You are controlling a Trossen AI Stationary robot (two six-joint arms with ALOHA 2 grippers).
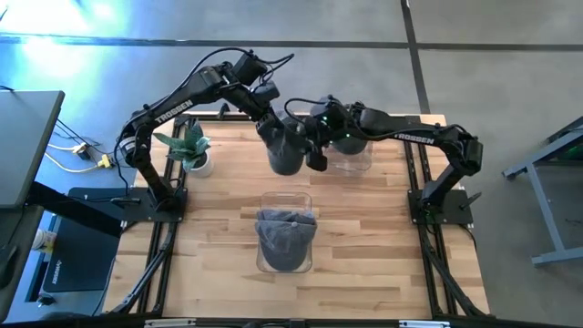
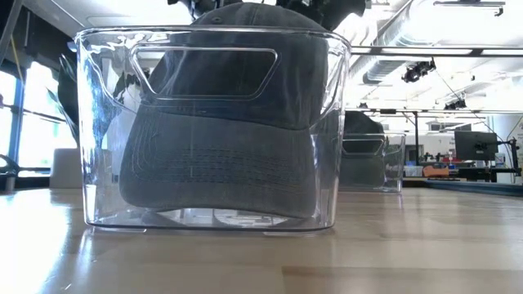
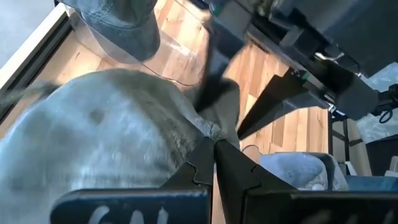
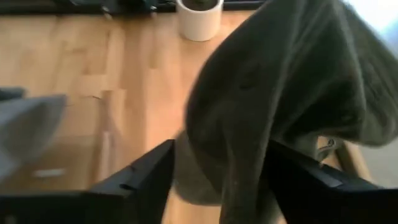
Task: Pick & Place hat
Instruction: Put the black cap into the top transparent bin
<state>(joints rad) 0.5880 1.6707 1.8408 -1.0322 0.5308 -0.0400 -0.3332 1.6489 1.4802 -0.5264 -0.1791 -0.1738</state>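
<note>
One hat (image 1: 285, 239) already binned; our left gripper (image 3: 214, 146) pinches the second hat (image 1: 285, 150), right gripper (image 4: 217, 177) fingers wide around it, closing on it.

From the low camera the clear bin (image 2: 208, 131) in front blocks both arms, and the hanging grey hat (image 2: 261, 12) is cut off at the top edge. The right wrist view blurs the hat (image 4: 292, 93), which hides the tabletop (image 4: 93, 74) behind it.

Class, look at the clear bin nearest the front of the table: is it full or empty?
Full. A grey cap sits inside the clear bin, filling most of it, its crown rising to the rim.
</note>
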